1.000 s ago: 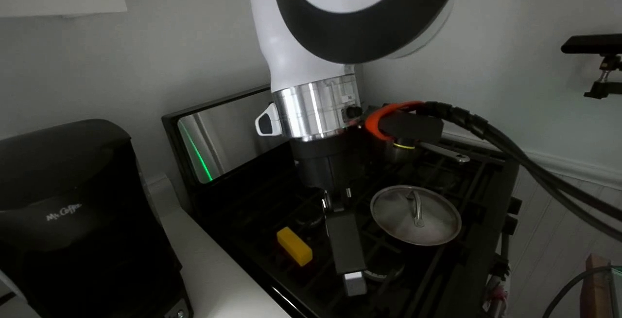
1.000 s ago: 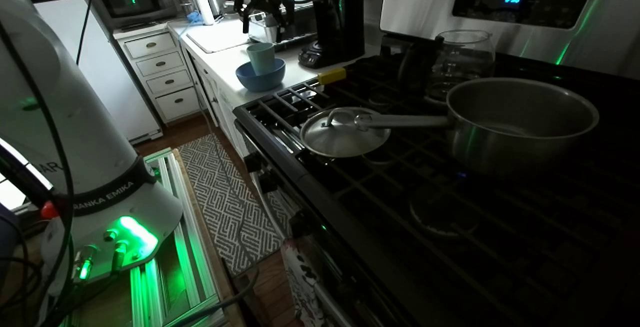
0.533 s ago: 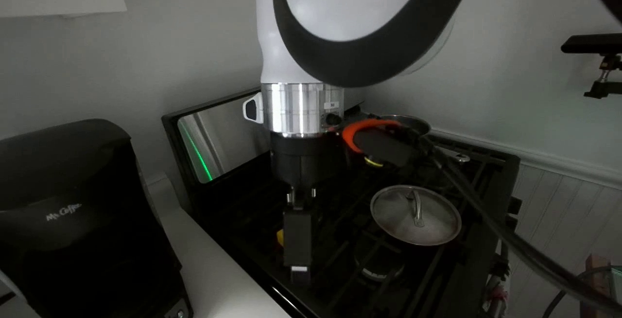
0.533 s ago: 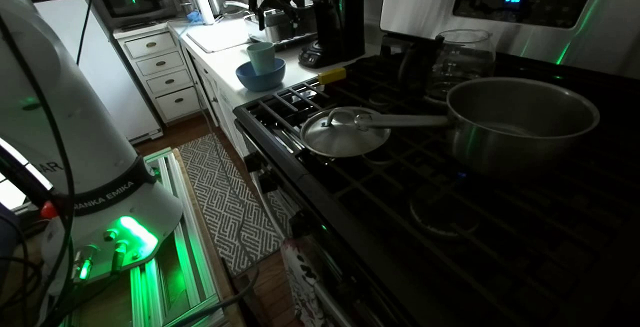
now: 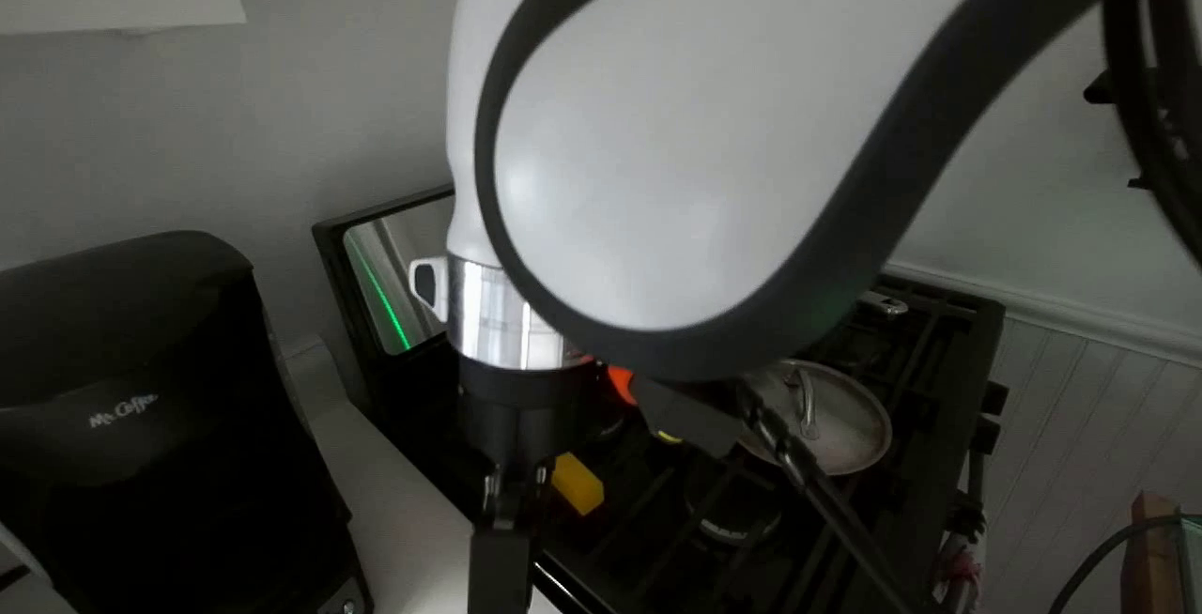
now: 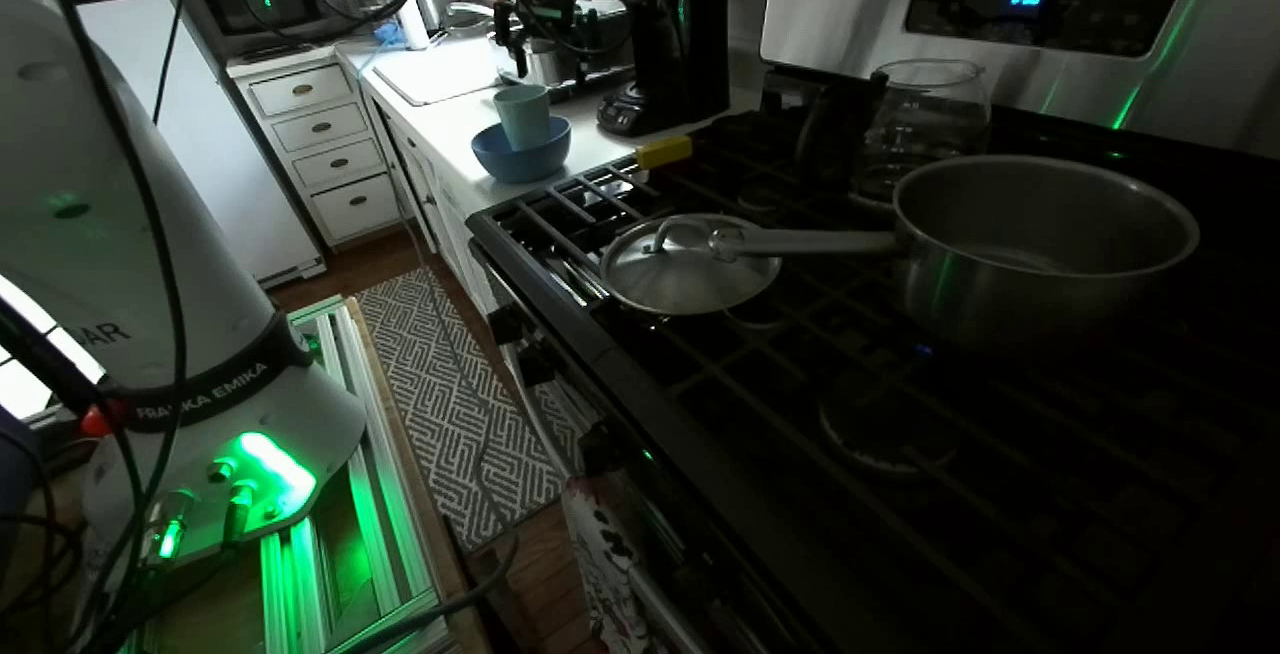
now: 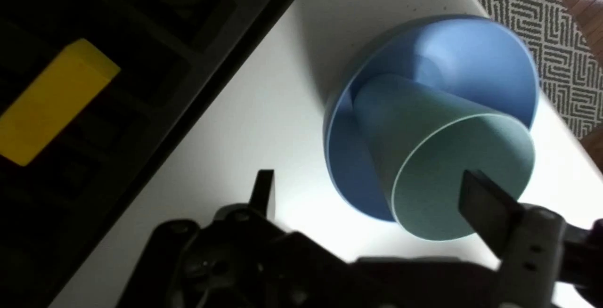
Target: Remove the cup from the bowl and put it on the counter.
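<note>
Swinging away from the stovetop (image 5: 648,525), I am bringing my tool (image 7: 370,197), jaws spread and empty, toward the cup (image 7: 443,157), which is sitting inside the blue bowl (image 7: 490,65) on the bench (image 7: 259,119); grasping is seemingly nearing.

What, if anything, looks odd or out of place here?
The yellow block lies on the stove, an odd spot for it. A metal lid lies there too, rather than covering the pot. A few dark specks dot the counter near the bowl; I can't tell what they are. No damage shows, though the stove is dark.
</note>
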{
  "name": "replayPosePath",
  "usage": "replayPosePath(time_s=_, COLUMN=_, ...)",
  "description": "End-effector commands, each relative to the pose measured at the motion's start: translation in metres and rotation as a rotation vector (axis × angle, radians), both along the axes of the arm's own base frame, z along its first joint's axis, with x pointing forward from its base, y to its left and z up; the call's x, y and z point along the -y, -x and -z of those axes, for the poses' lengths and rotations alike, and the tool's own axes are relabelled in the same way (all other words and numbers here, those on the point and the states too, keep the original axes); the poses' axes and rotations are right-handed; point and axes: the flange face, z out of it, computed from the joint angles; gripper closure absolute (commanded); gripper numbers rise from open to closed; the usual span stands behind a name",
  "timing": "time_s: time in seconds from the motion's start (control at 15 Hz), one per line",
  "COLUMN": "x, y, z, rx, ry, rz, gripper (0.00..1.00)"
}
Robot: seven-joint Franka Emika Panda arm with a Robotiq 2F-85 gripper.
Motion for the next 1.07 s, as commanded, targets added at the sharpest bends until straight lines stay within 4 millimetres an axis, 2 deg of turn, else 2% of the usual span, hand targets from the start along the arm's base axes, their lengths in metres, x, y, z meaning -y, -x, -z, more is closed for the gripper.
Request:
replayPosePath(time_s=0.0, x=-0.027, y=0.004, z=0.013, rx=0.017, ry=-0.021, rz=-0.026, gripper=0.08)
replayPosePath(time_s=0.2, x=-0.038, y=0.008, z=0.023, rx=0.007, ry=-0.020, rz=-0.053, gripper=0.41)
replayPosePath(time_s=0.53, x=-0.042, y=0.012, z=0.037, rx=-0.010, ry=0.014, rz=-0.070, gripper=0.75)
replayPosePath(time_s=0.73, x=-0.040, y=0.013, z=0.033, rx=0.004, ry=0.074, rz=-0.079, gripper=0.97)
replayPosePath(time_s=1.0, x=-0.048, y=0.017, z=0.010, rx=0.019, ry=0.063, rz=-0.077, gripper=1.00)
